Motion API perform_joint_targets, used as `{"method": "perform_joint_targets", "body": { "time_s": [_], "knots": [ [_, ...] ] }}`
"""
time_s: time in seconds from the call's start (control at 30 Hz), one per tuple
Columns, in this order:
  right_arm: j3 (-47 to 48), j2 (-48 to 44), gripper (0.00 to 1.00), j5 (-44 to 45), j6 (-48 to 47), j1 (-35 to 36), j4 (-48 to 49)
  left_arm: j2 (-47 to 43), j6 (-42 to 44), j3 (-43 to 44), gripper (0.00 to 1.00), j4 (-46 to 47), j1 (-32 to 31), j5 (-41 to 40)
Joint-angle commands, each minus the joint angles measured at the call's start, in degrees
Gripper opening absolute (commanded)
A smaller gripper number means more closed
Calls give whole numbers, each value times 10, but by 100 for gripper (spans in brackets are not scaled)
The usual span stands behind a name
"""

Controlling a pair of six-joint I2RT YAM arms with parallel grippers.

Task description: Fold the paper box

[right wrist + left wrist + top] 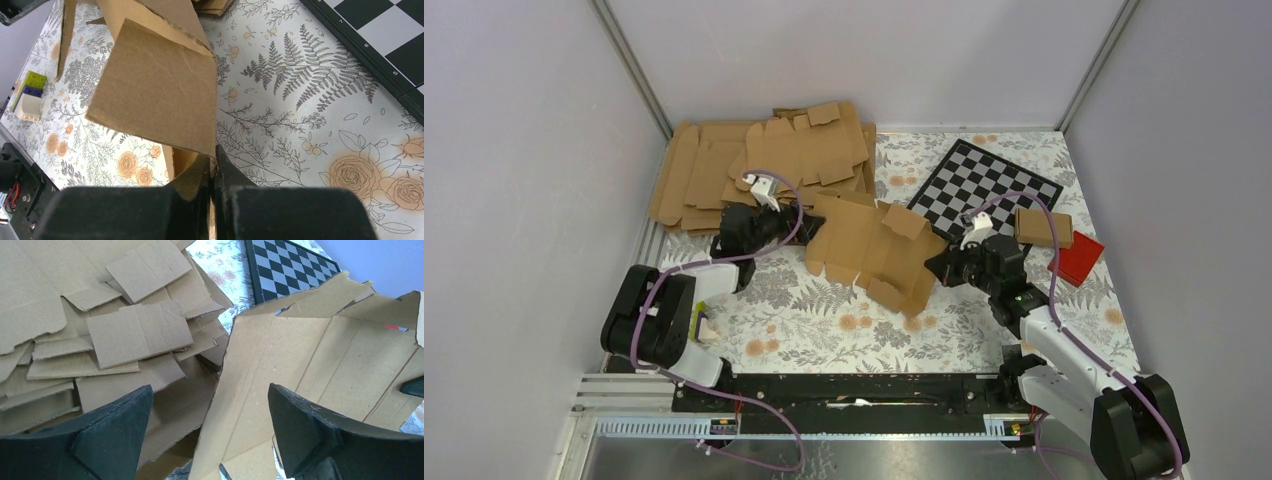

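Paper box (872, 250) sat mid-table, part-folded, with some flaps raised off the floral cloth (824, 320). I had the right gripper (214, 167) pinched tight on its right-hand flap. Left gripper (807, 222) was spread wide at the box's left edge, gripping nothing. Stack of card sheets (744, 160) lay far left, just behind. Chessboard (984, 185) far right, red block (1076, 257) beside it.

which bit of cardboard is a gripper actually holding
The paper box in the middle: the right gripper pinches its flap. The stack behind and the small carton lie flat, ungripped.
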Motion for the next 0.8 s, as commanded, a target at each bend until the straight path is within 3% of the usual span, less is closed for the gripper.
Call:
{"method": "perform_joint_targets", "body": {
  "time_s": [0.0,0.13,0.27,0.47,0.6,0.73,0.77],
  "knots": [
    [35,15,0,4,2,6,-8,24,9,56,91,44,29,116],
    [42,21,0,-3,4,6,-9,101,27,143,86,-5,33,223],
    [48,24,0,13,5,7,-19,169,5,238,57,-79,32,290],
    [69,41,0,45,19,7,-33,168,-48,211,44,6,31,324],
    [92,59,0,59,30,7,-47,154,-54,202,39,3,28,329],
    [130,78,0,67,55,7,-71,133,-61,189,2,2,17,319],
    [142,83,0,64,63,7,-79,121,-64,181,0,-3,12,301]
  ]
}}
